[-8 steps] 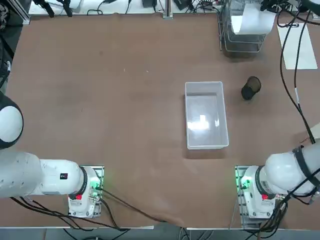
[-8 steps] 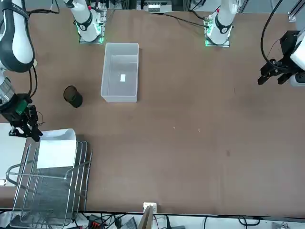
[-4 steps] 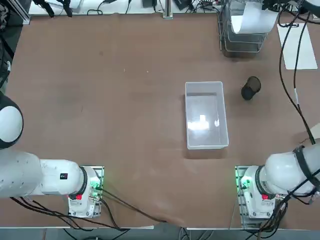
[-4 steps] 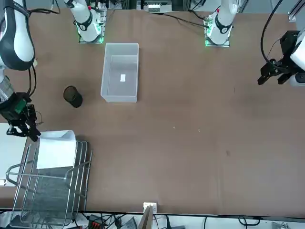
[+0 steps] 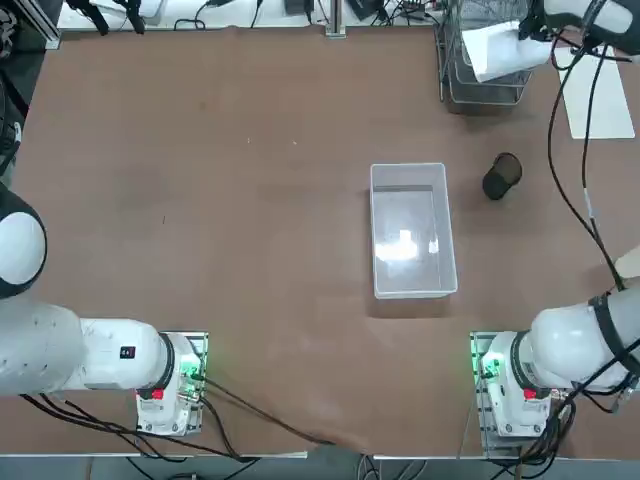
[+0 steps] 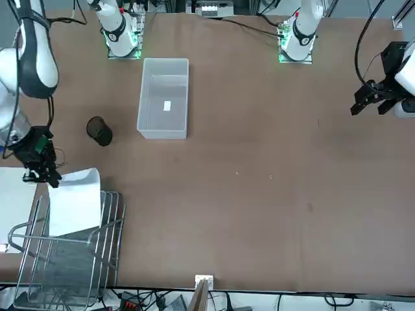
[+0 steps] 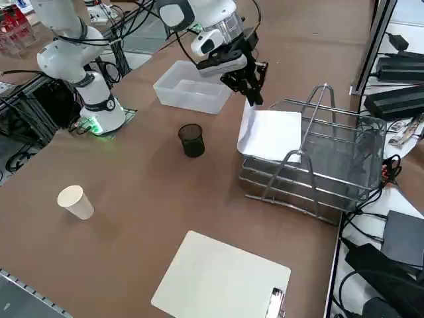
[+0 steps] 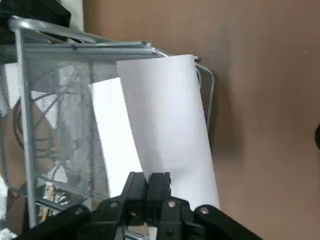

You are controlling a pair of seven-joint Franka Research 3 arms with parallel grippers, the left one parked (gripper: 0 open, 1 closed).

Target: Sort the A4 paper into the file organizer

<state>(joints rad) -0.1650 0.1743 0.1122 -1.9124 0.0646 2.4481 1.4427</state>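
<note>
Pinching one edge of the A4 paper (image 8: 165,125), the right gripper (image 8: 150,182) hung at the near end of the file organizer (image 7: 324,162), its black jaws clenched on the thin white sheet. The sheet bowed in a soft curve, most of it lying over the organizer's top silver wire-mesh tray, its held edge lifted off the rim. Beside the organizer on the brown table (image 5: 200,200) stood a dark mesh cup (image 5: 500,176), and farther off a clear plastic rectangular bin (image 5: 410,230).
</note>
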